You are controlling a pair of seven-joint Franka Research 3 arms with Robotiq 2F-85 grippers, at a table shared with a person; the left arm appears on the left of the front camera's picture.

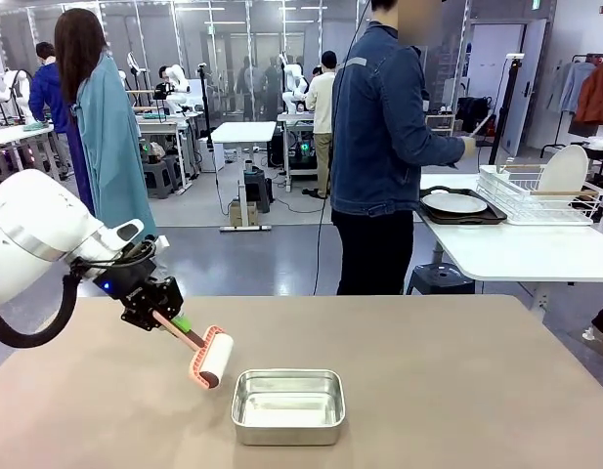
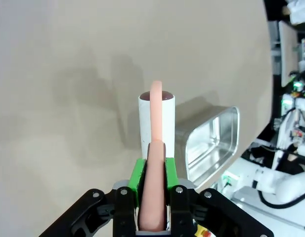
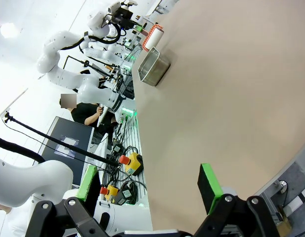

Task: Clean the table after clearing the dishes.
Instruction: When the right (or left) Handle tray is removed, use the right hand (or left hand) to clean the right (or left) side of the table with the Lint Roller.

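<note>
Both pads of the left gripper (image 2: pixel 152 197) were clamped on the pink handle of a lint roller (image 1: pixel 211 359), whose white roll hung just above the table (image 1: pixel 448 391), tilted down and to the side. Just beside the roll stood a steel pan (image 1: pixel 287 405), near the table's front edge. The right gripper (image 3: pixel 147 190) held nothing, its jaws spread wide over the table's edge.

Across the table a person (image 1: pixel 384 147) stood turned toward a white side table (image 1: pixel 521 249), where one plate (image 1: pixel 454 203) lay on a dark tray (image 1: pixel 482 218) and another plate (image 1: pixel 563 170) leaned in a wire rack (image 1: pixel 526 200); the dishes looked already off the big table.

The main risk, as I judged it, was the roll clipping the pan on a sideways stroke and shoving it. The handle sat long and slim in the pads, so pressing down hard could twist it in the grip.
</note>
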